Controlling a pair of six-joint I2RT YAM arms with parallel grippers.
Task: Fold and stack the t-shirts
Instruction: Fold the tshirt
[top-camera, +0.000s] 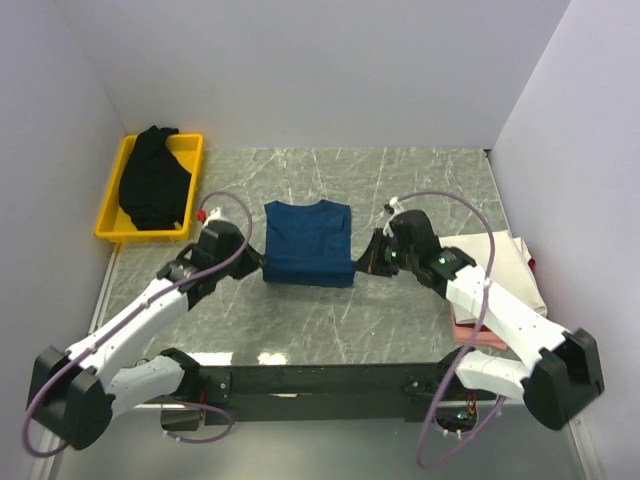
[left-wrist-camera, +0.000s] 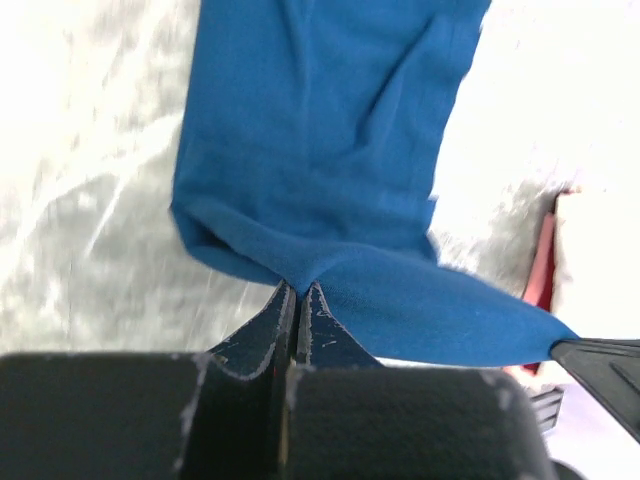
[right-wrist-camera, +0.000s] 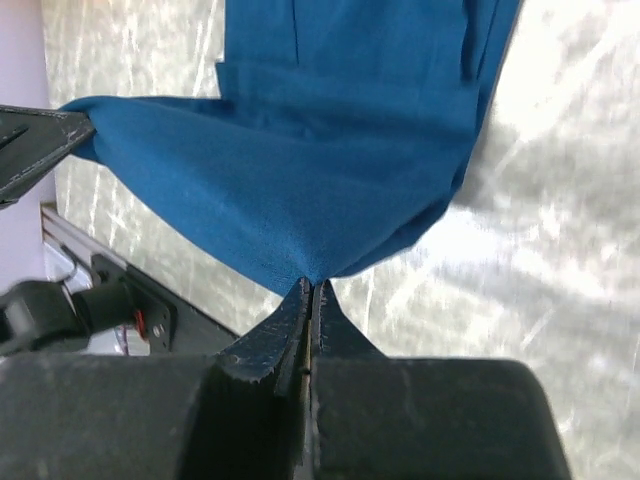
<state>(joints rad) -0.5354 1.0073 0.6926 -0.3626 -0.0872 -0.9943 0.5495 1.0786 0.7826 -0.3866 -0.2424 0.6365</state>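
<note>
I am pinching the near hem of the dark blue t-shirt (top-camera: 307, 243), which is lying partly folded mid-worktop (top-camera: 420, 180). My left fingers (left-wrist-camera: 262, 338) are clamped on its left corner and my right fingers (right-wrist-camera: 275, 335) on its right, so I am judging this the hem-to-collar fold. Next I am expecting to lift both corners evenly and carry them towards the collar, keeping the hem taut, then move it to the folded stack (top-camera: 515, 262) on my right, while the black t-shirt (top-camera: 152, 180) is waiting in the yellow tray (top-camera: 192, 158).

Bright, overexposed whites (wrist views).
</note>
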